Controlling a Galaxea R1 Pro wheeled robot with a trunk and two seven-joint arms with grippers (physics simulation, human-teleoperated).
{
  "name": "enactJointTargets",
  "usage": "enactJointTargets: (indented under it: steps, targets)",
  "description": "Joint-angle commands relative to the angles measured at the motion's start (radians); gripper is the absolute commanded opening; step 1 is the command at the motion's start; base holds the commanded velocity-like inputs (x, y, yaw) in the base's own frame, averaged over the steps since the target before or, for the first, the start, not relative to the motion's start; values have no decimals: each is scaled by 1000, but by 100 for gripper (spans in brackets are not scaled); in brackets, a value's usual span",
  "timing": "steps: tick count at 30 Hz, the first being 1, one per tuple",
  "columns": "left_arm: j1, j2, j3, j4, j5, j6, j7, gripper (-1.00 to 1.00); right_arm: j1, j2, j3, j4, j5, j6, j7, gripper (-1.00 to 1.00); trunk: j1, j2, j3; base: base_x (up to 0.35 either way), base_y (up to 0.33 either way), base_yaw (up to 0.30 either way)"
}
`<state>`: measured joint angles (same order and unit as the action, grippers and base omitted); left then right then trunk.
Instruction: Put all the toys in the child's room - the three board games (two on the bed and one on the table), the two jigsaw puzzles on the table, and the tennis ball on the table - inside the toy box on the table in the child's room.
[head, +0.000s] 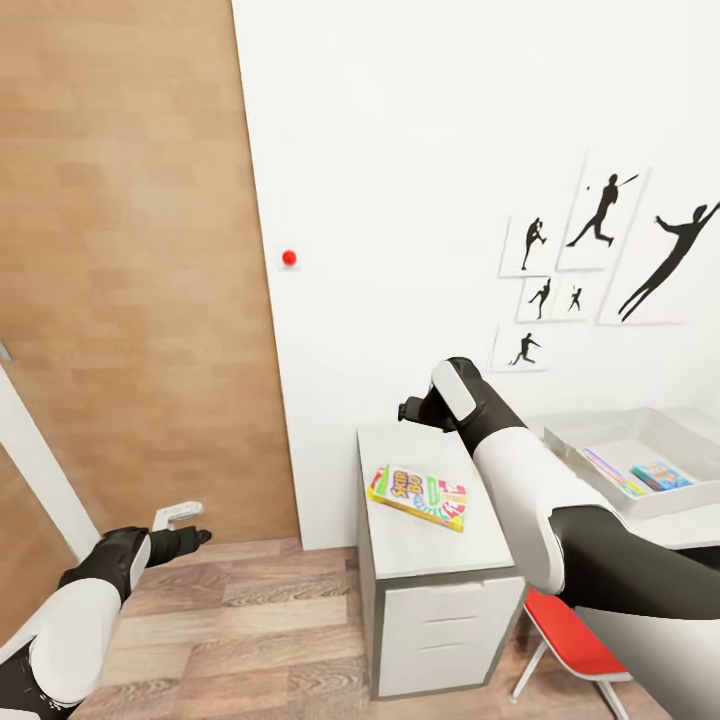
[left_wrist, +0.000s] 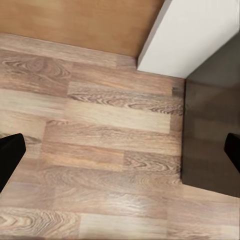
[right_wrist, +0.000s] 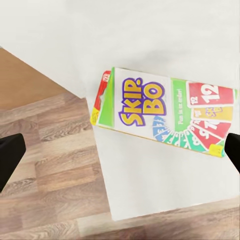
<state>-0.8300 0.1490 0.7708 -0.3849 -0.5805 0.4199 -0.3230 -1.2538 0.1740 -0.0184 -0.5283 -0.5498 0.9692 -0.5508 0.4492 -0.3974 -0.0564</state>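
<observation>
1. Head view: the step in hand looks like fetching the flat white-green-red "Skip-Bo" board game box with yellow edges (head: 420, 497), which lies on the pale grey top of the bench (head: 430, 550), over its white drawers. The right gripper (head: 415, 410) hangs above the bench, behind the box; I cannot tell its opening here. The shallow light grey toy box with sloping sides (head: 600, 480) sits further right on the bench and already holds some flat colourful boxes. The left gripper (head: 185, 525) hangs low over the wood-plank floor (head: 260, 620), away from the bench.

2. Left wrist view: the left gripper's dark fingertips (left_wrist: 10, 157) stand wide apart and empty over matte, grained planks.

3. Right wrist view: the right gripper's fingertips (right_wrist: 9, 157) are spread wide with nothing between them, and the glossy printed box lies flat below. The next move, I judge, calls for descending and closing across the thin cardboard edges, which offer little purchase.
</observation>
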Motion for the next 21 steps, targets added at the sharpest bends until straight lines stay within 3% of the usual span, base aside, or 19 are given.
enactJointTargets:
  steps: [1,10,21]
  targets:
    - [-1,-1,8,-2,-10,3,-8,100,-1,1,-2,-1,-9,2,-9,100,1,-3,-3,70,70,39]
    - [-1,-1,8,-2,-10,3,-9,100,-1,1,-4,3,-9,-5,-9,100,1,-3,-5,34,29,14]
    - [-1,-1,8,-2,-10,3,-10,100,-1,1,-7,9,-11,-9,-9,100,1,-3,-6,124,80,1]
